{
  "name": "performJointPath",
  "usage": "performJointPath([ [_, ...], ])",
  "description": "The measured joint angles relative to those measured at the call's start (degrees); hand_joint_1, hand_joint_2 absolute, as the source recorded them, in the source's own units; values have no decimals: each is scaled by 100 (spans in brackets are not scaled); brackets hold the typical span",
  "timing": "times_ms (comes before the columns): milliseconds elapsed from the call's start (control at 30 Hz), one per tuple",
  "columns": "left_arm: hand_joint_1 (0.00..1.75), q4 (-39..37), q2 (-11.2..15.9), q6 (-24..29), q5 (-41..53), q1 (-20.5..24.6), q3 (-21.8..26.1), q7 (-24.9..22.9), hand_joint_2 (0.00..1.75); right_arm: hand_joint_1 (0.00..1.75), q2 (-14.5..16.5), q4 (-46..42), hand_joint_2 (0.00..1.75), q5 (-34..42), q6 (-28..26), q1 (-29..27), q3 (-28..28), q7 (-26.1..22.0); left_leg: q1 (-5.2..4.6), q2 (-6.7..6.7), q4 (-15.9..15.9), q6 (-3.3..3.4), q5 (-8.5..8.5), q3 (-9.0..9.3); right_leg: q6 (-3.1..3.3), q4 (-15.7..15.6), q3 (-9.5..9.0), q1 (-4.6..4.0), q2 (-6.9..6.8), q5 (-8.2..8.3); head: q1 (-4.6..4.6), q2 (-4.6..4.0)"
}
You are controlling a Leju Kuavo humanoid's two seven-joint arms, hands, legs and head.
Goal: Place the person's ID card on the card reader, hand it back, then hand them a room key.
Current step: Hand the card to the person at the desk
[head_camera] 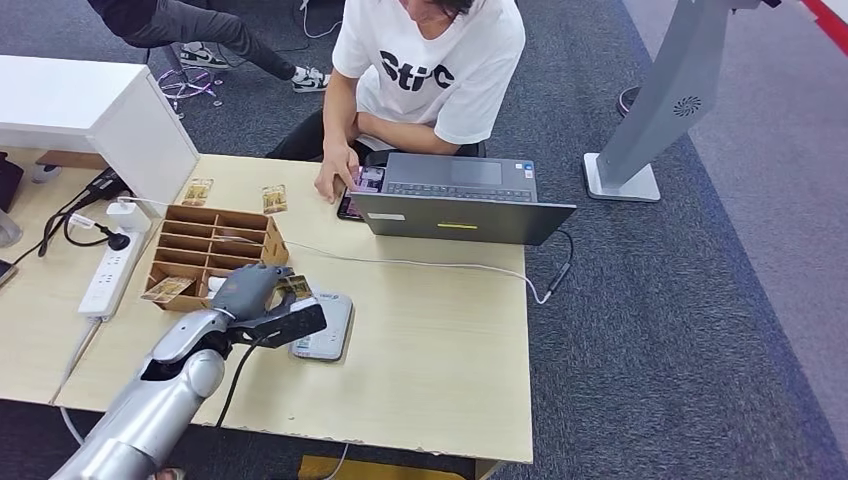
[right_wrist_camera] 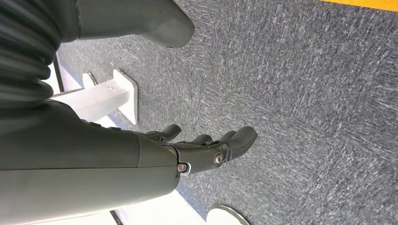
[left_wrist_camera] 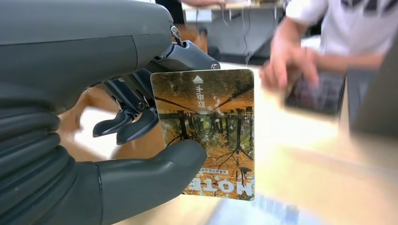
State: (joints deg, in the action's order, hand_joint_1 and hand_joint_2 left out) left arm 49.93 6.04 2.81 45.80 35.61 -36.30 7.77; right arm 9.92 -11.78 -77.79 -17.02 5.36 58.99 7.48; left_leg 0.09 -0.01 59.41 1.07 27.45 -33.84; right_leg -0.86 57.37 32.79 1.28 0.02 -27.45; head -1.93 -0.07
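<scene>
1. Here the left hand (head_camera: 247, 287) hovered over the pale wooden surface (head_camera: 430, 340), just beside the front right corner of the brown cardboard compartment box (head_camera: 212, 252).
2. Its thumb and fingers (left_wrist_camera: 141, 124) were clamped on an orange-and-brown room key card printed with an autumn tree scene (left_wrist_camera: 206, 133), held upright, with the thumb pressed on the card's face.
3. The card hung just above the grey-white flat card reader (head_camera: 326, 327), which lay toward the front of the surface near its middle; whether card and reader touched could not be told.
4. The right hand (right_wrist_camera: 206, 150) hung over the grey carpet floor (right_wrist_camera: 305, 93), its fingers apart and lightly curled, with nothing in them.
5. A person in a white printed T-shirt (head_camera: 430, 65) sat at the far edge, one hand (head_camera: 335, 175) resting on a dark phone (head_camera: 360, 190) beside an open grey laptop (head_camera: 460, 200).
6. More cards of the same look lay in the box and near the far edge beyond it (head_camera: 274, 198).
7. A white power strip (head_camera: 110, 270) lay toward the left edge.
</scene>
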Motion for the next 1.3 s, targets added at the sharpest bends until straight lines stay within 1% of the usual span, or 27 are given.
performJointPath([
  [200, 175, 719, 289, -78, -174, 373, 478, -81, 175, 0, 0, 0, 175, 27, -9, -14, 0, -45, 0, 4, 0, 0, 0, 0, 0, 0, 2, 0, 5, 0, 2, 0],
  [367, 175, 1266, 523, -32, -234, 577, 872, -149, 175, 0, 0, 0, 175, 47, -39, -18, 1, -60, 1, 4, 0, -1, 0, 0, 0, 1, 2, -1, 5, 0, 1, 0],
  [500, 175, 1604, 690, 117, 87, 769, 1102, -269, 175, 0, 0, 0, 175, 45, -46, -19, 0, -71, 0, 5, 0, 0, 0, 0, 0, 2, 2, 0, 7, 0, 2, 0],
  [667, 175, 1706, 884, 258, 575, 1000, 1207, -462, 175, 0, 0, -2, 175, 42, -46, -18, 1, -83, 0, 4, 0, 0, 0, 0, 0, 2, 2, 0, 5, 0, 2, 0],
  [833, 175, 1706, 956, 268, 643, 1070, 1220, -464, 175, 0, 0, 0, 175, 42, -46, -17, 1, -83, 0, 5, 0, 0, 0, 0, 0, 2, 2, 1, 5, 0, 1, 0],
  [1300, 175, 1708, 1006, 272, 646, 1084, 1241, -464, 175, 0, 0, -2, 175, 42, -46, -16, 1, -85, 0, 5, 0, 0, 0, 1, 0, 2, 2, 0, 6, 0, 1, 0],
])
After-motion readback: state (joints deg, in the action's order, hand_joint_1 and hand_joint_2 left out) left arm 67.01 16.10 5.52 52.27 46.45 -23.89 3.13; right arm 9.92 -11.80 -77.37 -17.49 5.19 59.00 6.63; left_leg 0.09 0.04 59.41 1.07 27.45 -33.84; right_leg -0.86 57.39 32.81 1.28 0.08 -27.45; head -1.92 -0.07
